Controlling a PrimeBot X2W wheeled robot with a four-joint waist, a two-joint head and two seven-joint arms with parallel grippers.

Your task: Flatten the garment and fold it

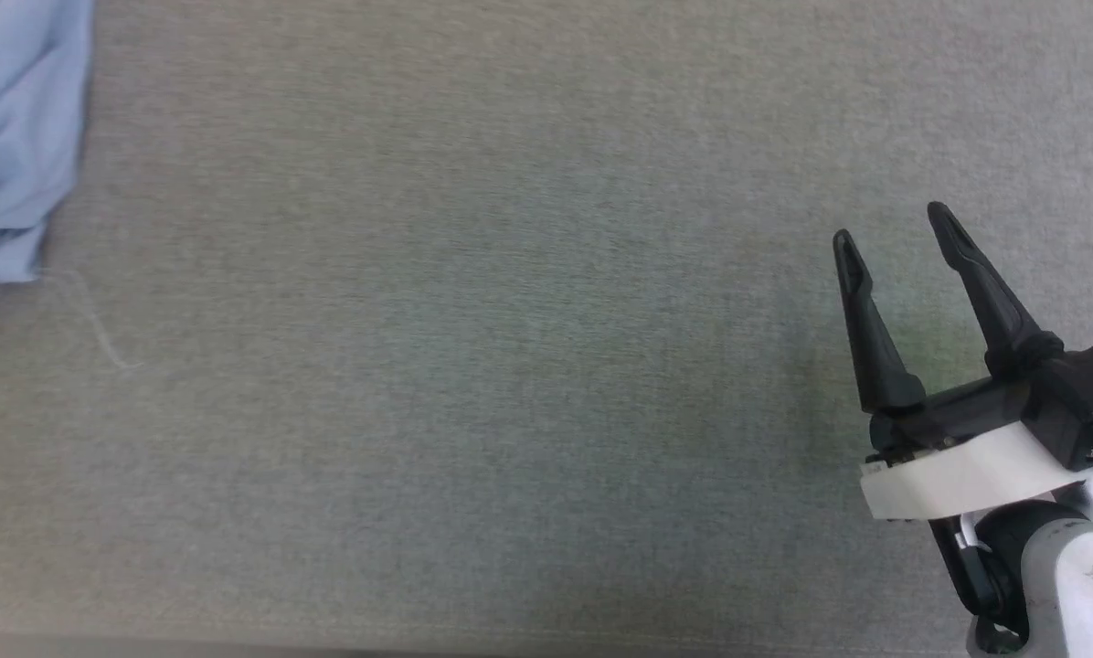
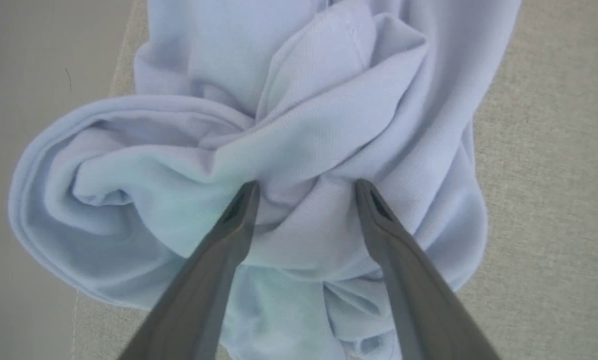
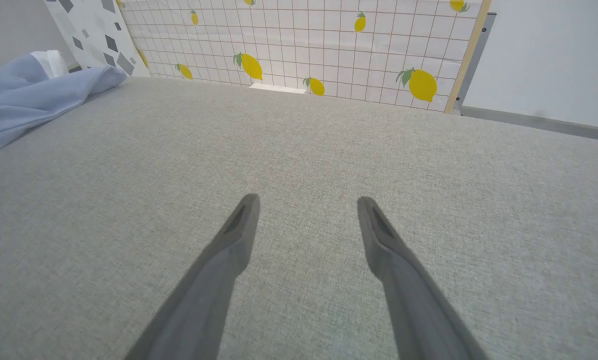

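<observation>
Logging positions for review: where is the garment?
The garment lies bunched at the head view's upper left, just ahead of the open left hand, far from the right hand.

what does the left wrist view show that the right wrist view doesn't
Left wrist view: the left hand, fingers spread open, right over the bunched garment, whose twisted folds and stitched hem are seen close up.
Right wrist view: the right hand, also open, above the bare grey cloth surface, with a lemon-print tiled wall at the back.
Shared: the light blue garment, which lies crumpled at the far left in the right wrist view, and the grey cloth surface under it.
</observation>
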